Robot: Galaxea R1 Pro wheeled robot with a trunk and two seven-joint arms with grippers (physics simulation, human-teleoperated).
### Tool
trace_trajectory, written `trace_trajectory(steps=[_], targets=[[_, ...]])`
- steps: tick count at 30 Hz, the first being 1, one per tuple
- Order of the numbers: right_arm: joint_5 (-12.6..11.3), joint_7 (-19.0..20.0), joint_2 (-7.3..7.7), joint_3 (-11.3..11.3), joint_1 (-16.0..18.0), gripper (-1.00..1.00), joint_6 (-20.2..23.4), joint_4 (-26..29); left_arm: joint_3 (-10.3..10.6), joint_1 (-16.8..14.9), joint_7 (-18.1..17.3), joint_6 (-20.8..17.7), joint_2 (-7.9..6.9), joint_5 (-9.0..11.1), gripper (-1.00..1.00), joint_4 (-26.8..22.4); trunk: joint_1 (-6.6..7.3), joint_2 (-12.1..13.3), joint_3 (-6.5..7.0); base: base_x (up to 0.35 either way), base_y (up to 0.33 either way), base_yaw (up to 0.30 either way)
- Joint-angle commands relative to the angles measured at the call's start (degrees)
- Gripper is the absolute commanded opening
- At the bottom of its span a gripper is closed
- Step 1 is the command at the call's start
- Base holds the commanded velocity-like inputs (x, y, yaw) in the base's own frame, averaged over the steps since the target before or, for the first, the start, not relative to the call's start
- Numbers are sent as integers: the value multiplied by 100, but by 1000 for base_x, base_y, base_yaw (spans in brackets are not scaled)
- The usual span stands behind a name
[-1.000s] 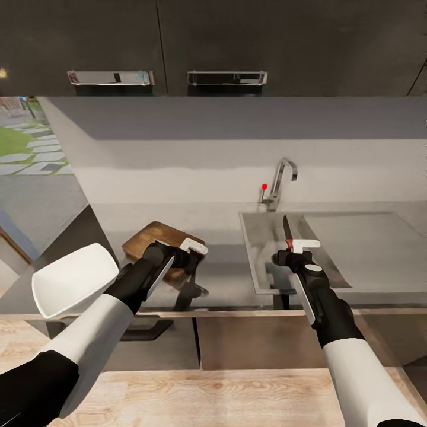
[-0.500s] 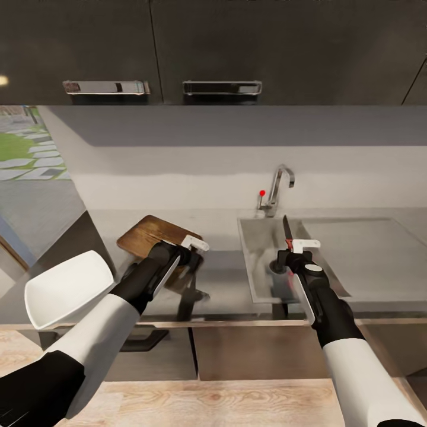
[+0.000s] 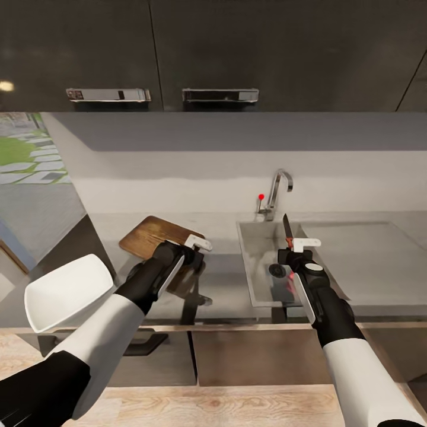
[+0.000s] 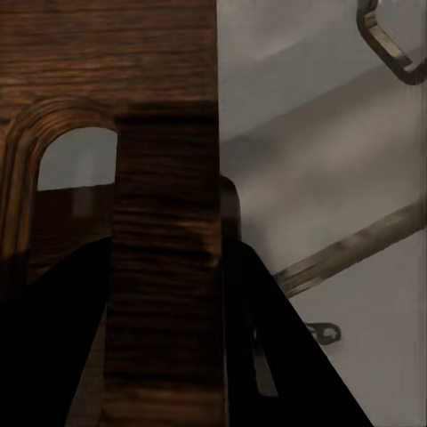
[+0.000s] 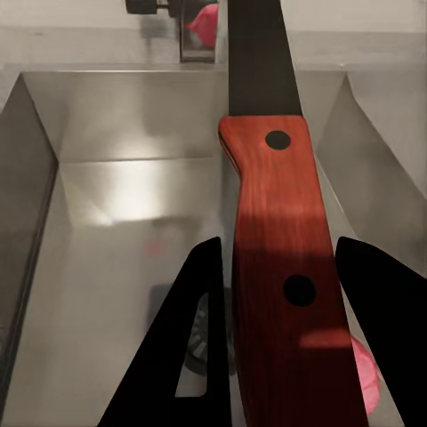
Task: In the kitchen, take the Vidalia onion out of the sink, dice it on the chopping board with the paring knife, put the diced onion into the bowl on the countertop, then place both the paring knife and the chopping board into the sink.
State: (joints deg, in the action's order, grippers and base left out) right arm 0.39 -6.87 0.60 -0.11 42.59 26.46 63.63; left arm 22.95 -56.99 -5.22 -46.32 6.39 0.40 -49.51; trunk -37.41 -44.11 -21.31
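My left gripper (image 3: 193, 252) is shut on the near end of the dark brown chopping board (image 3: 149, 236), which is tilted just above the grey countertop (image 3: 225, 284). In the left wrist view the chopping board (image 4: 165, 178) sits between the dark fingers (image 4: 285, 356), beside its handle hole. My right gripper (image 3: 293, 254) is shut on the paring knife (image 3: 287, 230), blade pointing up and away, over the sink (image 3: 256, 240). The right wrist view shows the red handle (image 5: 283, 258) between the fingers (image 5: 178, 356), above the basin. The white bowl (image 3: 65, 290) lies at the counter's left end. The Vidalia onion is partly in view in the basin, behind the knife handle and right gripper.
A chrome tap (image 3: 277, 188) with a red knob (image 3: 261, 196) stands behind the basin, and a round drain (image 3: 276, 270) lies in its floor. The flat drainboard (image 3: 362, 255) spreads to the right. Dark wall cabinets (image 3: 219, 53) hang overhead.
The whole picture has slid down a little, so the camera has moved. Both grippers keep their hold, and the board and the knife stay about where they were relative to the sink.
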Motion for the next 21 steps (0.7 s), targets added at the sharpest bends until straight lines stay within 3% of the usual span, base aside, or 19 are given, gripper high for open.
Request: trace_trajectory(steps=[1,9,15,19,21], targets=[[4,-16,2,5,4,-100,34,8,-21,-5,-14,-26,5,-1,-100,-3,-1,-6,-6,0,0,0],[5,-16,2,5,4,-100,42,10,-605,-5,-6,-26,77,4,-100,-10,-1,-6,-3,0,0,0],[4,-16,2,4,4,-100,42,12,-764,-5,66,-26,137,4,-100,-30,-1,-6,-2,0,0,0],[3,-16,2,4,4,-100,43,16,-781,-5,792,-24,203,88,-100,-27,-1,-6,-2,0,0,0],[4,-16,2,3,4,-100,43,17,-782,-5,1219,-18,217,370,-100,-27,-1,-6,-2,0,0,0]])
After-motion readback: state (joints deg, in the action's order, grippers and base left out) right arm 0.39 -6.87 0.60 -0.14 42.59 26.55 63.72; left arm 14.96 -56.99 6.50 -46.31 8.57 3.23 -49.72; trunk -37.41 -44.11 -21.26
